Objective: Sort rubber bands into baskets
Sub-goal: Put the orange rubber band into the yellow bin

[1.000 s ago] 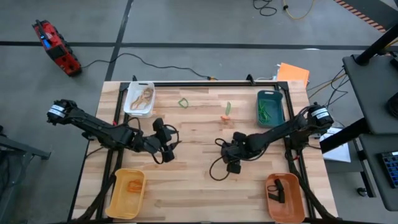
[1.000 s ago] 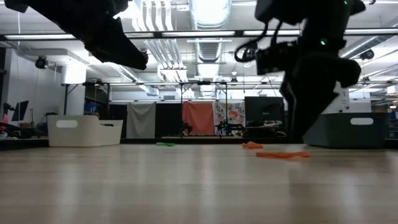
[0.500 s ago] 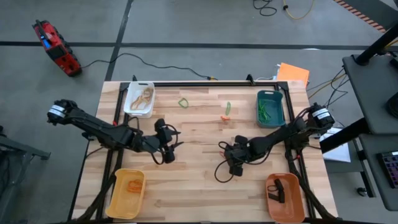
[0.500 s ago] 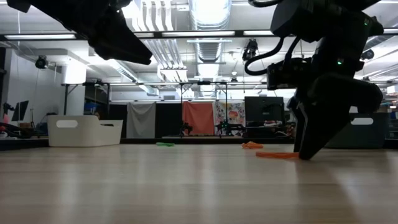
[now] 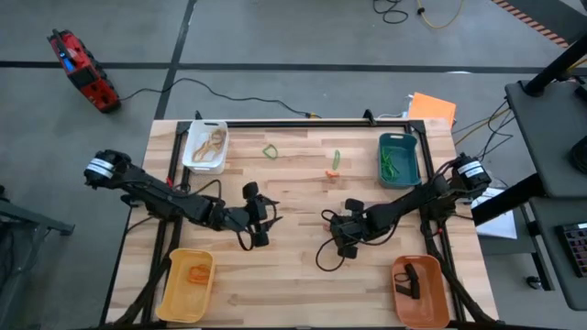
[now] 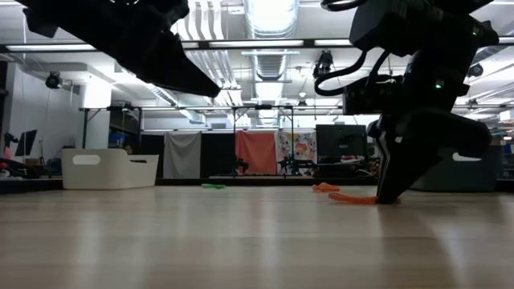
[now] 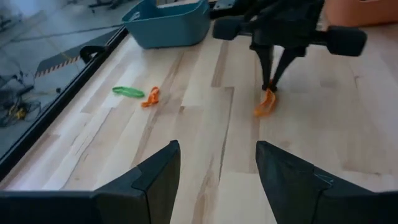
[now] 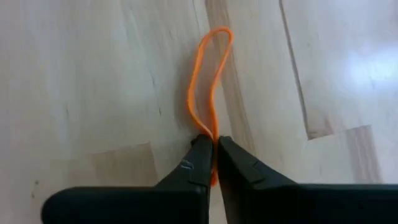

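An orange rubber band (image 8: 208,74) lies as a long narrow loop on the wooden table near its middle. My right gripper (image 8: 213,142) is shut on one end of it, with its fingers pointing steeply down at the table (image 5: 345,240). My left gripper (image 7: 217,180) is open with nothing between its fingers. It hovers left of the table's middle (image 5: 260,225) and faces the right gripper (image 7: 271,87). Two green bands (image 5: 270,151) (image 5: 337,158) and another orange band (image 5: 331,174) lie loose farther back. The white (image 5: 205,145), teal (image 5: 398,158), yellow (image 5: 186,282) and orange (image 5: 421,290) baskets stand at the corners. My right gripper pinches the band's end nearest it (image 8: 212,132) between its two fingertips. It comes steeply from above, with the fingers in line with the loop's length. The rest of the loop (image 6: 352,198) lies stretched out on the table, away from the fingertips.
The white basket holds tan bands, the teal one green bands, the yellow one orange bands and the orange one a black object. A black cable (image 5: 323,255) loops in the air by my right gripper. Bare wood lies between the two grippers.
My right gripper has sunk to the table and shut on the end of the orange band. My left gripper has moved toward the table's right edge and slightly down, staying open.
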`<move>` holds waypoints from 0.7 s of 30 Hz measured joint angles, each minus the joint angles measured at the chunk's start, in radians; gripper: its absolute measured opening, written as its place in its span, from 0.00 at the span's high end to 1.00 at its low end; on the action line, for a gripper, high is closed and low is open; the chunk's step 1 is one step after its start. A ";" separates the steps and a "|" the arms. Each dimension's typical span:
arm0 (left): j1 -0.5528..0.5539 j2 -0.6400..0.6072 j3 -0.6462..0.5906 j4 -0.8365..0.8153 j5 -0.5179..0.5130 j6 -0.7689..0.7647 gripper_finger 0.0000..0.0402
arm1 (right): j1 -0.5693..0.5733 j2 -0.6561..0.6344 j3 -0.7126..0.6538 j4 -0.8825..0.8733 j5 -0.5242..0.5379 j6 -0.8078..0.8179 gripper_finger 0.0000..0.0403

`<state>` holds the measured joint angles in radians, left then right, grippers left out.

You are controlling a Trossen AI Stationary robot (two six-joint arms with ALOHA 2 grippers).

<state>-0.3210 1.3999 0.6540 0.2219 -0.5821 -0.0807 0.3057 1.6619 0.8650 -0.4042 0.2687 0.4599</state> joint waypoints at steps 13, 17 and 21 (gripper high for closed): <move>-0.001 0.089 0.000 0.240 0.192 0.177 0.52 | -0.003 -0.062 -0.002 0.435 0.065 -0.267 0.98; -0.001 0.084 -0.002 0.261 0.190 0.180 0.52 | -0.003 -0.061 -0.003 0.570 0.074 -0.353 0.98; 0.000 0.082 -0.002 0.268 0.189 0.177 0.52 | 0.000 -0.061 -0.003 0.684 0.075 -0.437 0.98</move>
<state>-0.3214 1.4822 0.6521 0.4902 -0.3926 0.0968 0.3057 1.6009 0.8621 0.2799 0.3435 0.0228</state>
